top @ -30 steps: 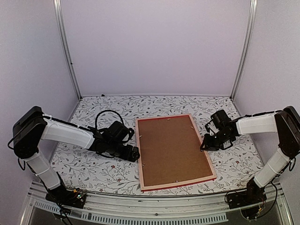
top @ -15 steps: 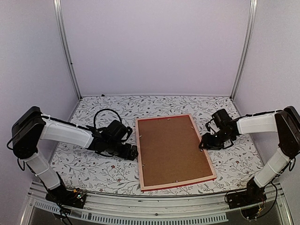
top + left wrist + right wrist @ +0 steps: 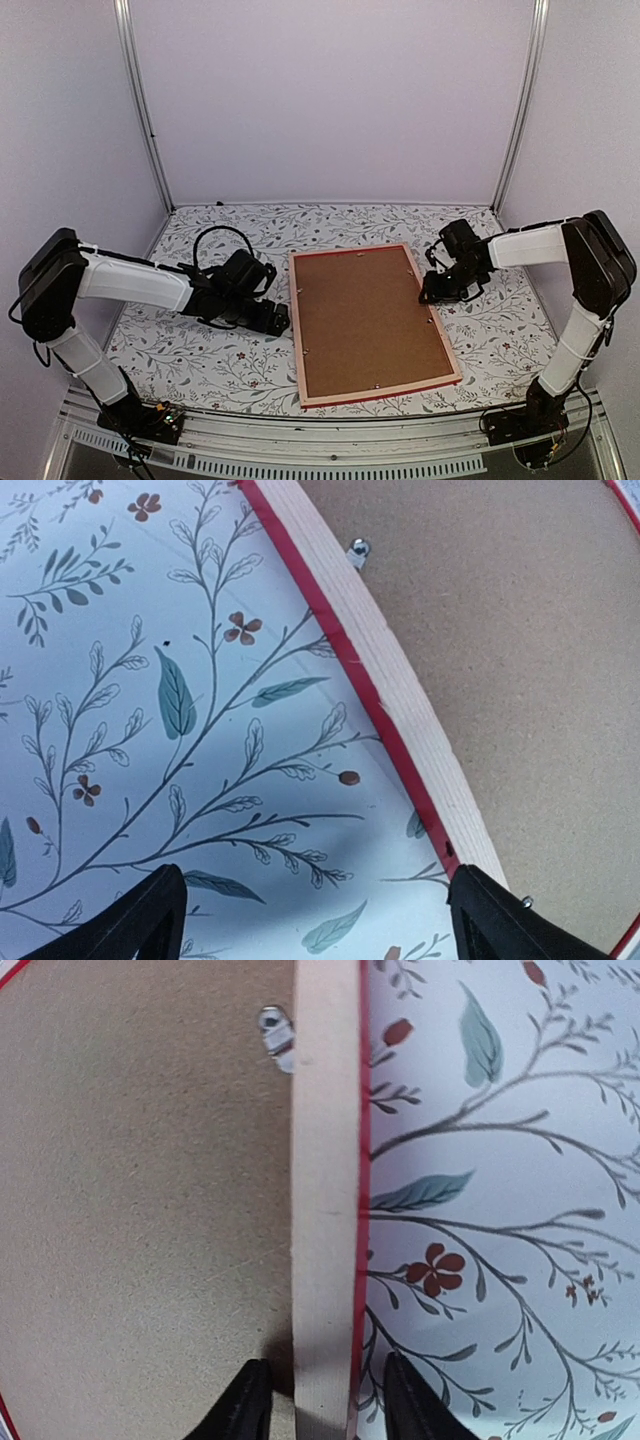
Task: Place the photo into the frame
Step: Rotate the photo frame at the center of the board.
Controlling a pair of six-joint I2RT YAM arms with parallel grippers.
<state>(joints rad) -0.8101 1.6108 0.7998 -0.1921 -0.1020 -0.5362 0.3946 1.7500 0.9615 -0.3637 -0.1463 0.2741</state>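
Note:
The frame (image 3: 297,330) lies face down on the flowered cloth, pale wood back up, with a thin red rim showing. The plain brown backing board (image 3: 365,315) fills it. The photo is hidden. My left gripper (image 3: 282,318) is wide open and empty, low over the cloth just left of the frame's left rail (image 3: 400,690); its right finger is at that rail. My right gripper (image 3: 428,290) is open, with one finger on each side of the right rail (image 3: 325,1160) and a small gap at both. The gripper shows at the bottom of the right wrist view (image 3: 325,1410).
Small metal clips (image 3: 357,550) (image 3: 275,1032) sit along the inner edges of the frame, over the backing board. The flowered cloth (image 3: 200,360) covers the table. White walls and metal posts (image 3: 145,110) close the back and sides.
My right gripper has moved a little further back along the frame's right rail. My left gripper has shifted slightly left and back from the left rail. The frame has not moved.

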